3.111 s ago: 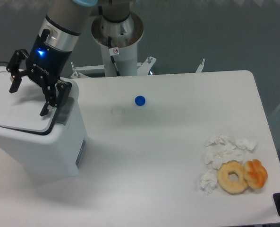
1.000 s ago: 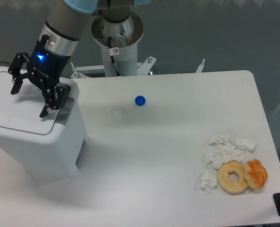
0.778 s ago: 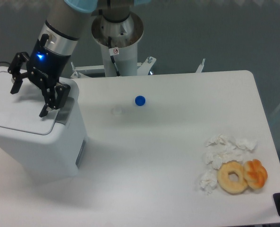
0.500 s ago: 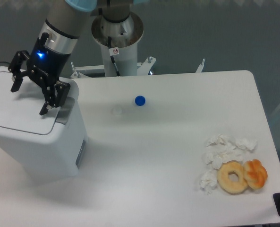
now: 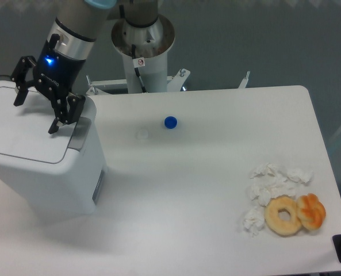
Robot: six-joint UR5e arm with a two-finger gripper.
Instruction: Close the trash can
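Observation:
The trash can is a large white boxy bin at the left of the table. Its flat rounded-corner lid lies down flush on the body. A grey latch strip shows at the lid's right edge. My gripper hangs just above the lid's rear half, fingers spread wide apart with nothing between them. One finger is at the left, the other near the latch strip.
A small blue cap and a faint clear cap lie mid-table. Crumpled white tissues, a donut and a pastry sit at the right front. The robot's base column stands behind the table.
The lid went from slightly raised to lying flush on the bin. Since then my open gripper has stayed just above the lid.

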